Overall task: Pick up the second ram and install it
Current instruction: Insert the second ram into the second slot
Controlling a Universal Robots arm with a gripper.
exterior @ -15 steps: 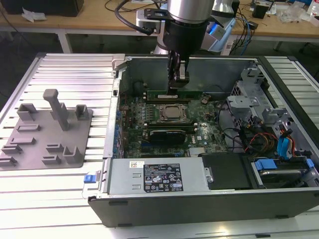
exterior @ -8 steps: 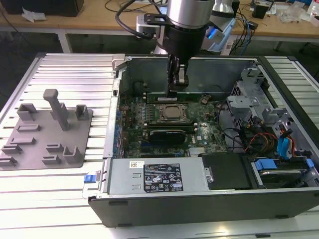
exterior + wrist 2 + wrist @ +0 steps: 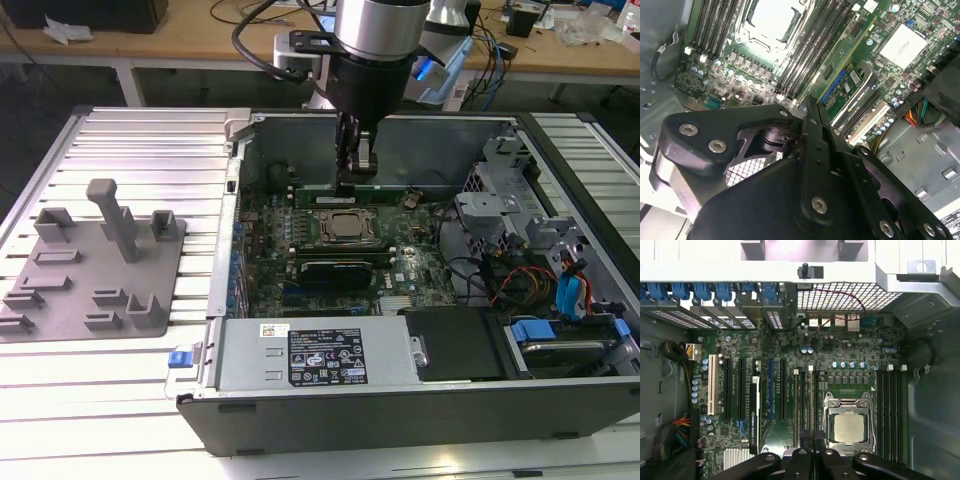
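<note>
Ribbed metal table (image 3: pixel 130 150) bears an open computer case (image 3: pixel 400 430). In the exterior view the claw (image 3: pixel 356 182) is clenched above the ram (image 3: pixel 405 189), a thin green strip at twelve o'clock of the square silver processor socket (image 3: pixel 345 228). Black fingers (image 3: pixel 808 440) hide its middle, and its lower edge is hard to make out.

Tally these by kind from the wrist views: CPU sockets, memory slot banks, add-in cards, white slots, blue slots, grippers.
CPU socket: 1
Memory slot banks: 2, one on each side of the socket
Card: 1
White slot: 1
Blue slot: 1
Gripper: 1
Total: 7
</note>
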